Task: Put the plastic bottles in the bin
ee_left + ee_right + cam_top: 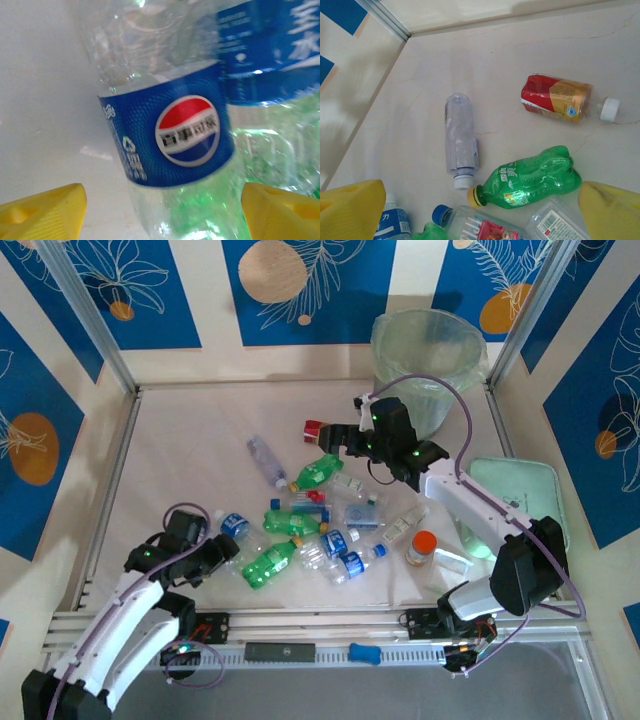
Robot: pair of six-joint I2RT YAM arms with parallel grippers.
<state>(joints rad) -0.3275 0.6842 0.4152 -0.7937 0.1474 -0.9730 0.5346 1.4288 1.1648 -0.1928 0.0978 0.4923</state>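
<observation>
**Left pincer astride a Pepsi bottle, bin far off**

The likeliest trouble was distance. The bin (400, 360) stood well away from the left pincer (161, 200), across the table (190, 440) and just behind the right pincer (481, 192). Any carry from the left would be long, and a thin, slick bottle held loosely could well drop out on the way. The heap of plastic bottles (320, 530) lay just beyond the left pincer and below the right one, so a lift from its edge might drag a neighbour along. That risk looked real for the Pepsi bottle (170, 135): a green bottle (280, 155) lay right behind it, seemingly touching, and a second blue-labelled bottle (270, 55) crowded it on the right-hand side. Its clear wall also looked soft enough to buckle and squirt sideways under a squeeze.

The left pincer's fingers (45, 210) stood apart, one on each side of the Pepsi bottle's lower body, with a gap showing on the left side only — nothing gripped yet. The right pincer hung with its jaws spread wide and empty. Below the space between its fingers lay a yellow-capped green bottle (535, 177), beyond that a red-and-gold bottle (557, 97), and off towards its left finger a crushed clear bottle (460, 135).
</observation>
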